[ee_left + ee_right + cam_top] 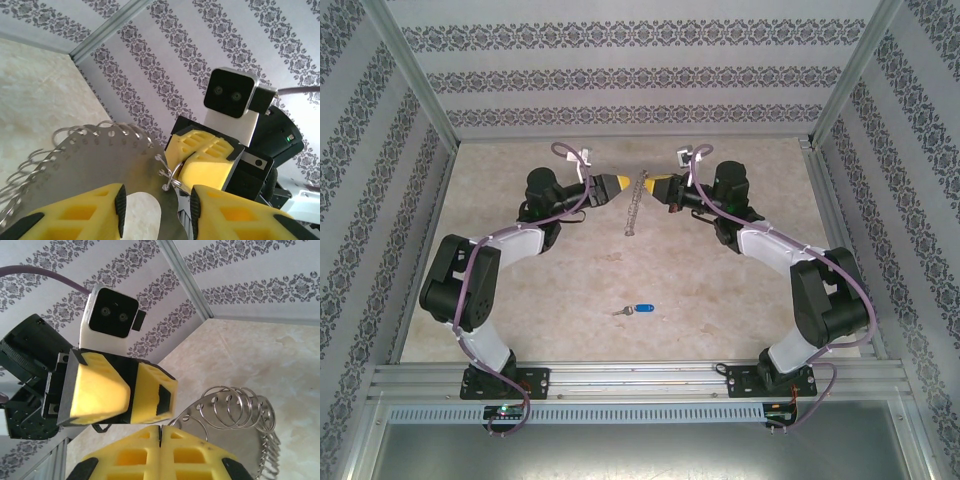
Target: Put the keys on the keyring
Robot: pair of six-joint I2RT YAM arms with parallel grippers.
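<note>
The keyring, a flat metal plate edged with wire loops, hangs above the far middle of the table between my two grippers. My right gripper is shut on one of its wire loops; the left wrist view shows that loop pinched in the right gripper's yellow fingers. My left gripper faces the plate with its pads apart, clamping nothing that I can see. The right wrist view has my right gripper shut, with the loops beside it. The blue-headed key lies alone on the table, nearer the front.
Patterned walls and metal posts enclose the beige table on three sides. An aluminium rail runs along the front edge with both arm bases on it. The two grippers nearly touch each other.
</note>
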